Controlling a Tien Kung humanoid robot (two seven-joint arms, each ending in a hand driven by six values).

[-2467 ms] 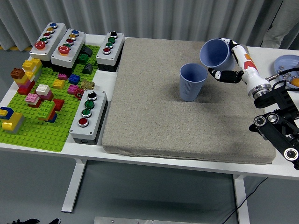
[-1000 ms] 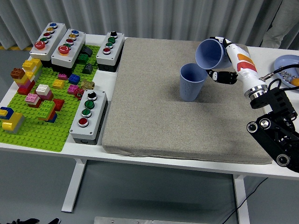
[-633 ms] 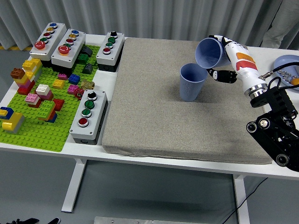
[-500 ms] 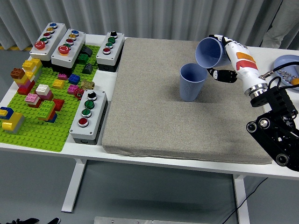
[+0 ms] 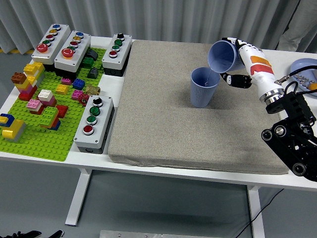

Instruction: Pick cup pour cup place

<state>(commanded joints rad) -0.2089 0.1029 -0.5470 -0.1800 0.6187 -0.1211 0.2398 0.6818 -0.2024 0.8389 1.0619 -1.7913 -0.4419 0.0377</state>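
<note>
A blue cup [image 5: 202, 87] stands upright on the grey mat [image 5: 163, 114], toward its far right. My right hand [image 5: 237, 62] is shut on a second blue cup [image 5: 223, 56], held tilted on its side with its mouth facing left and down, just above and right of the standing cup's rim. Something small and pale shows inside the standing cup near its rim. The left arm is mostly out of view.
A green brick plate [image 5: 39, 119] with several coloured bricks lies at the left. Three button boxes [image 5: 67, 47] stand at the back left and a further one [image 5: 94, 124] beside the mat. A blue bowl [image 5: 304, 69] sits at the far right edge.
The held cup has swung left toward the standing cup and tipped further over it. Pale contents now show in the standing cup.
</note>
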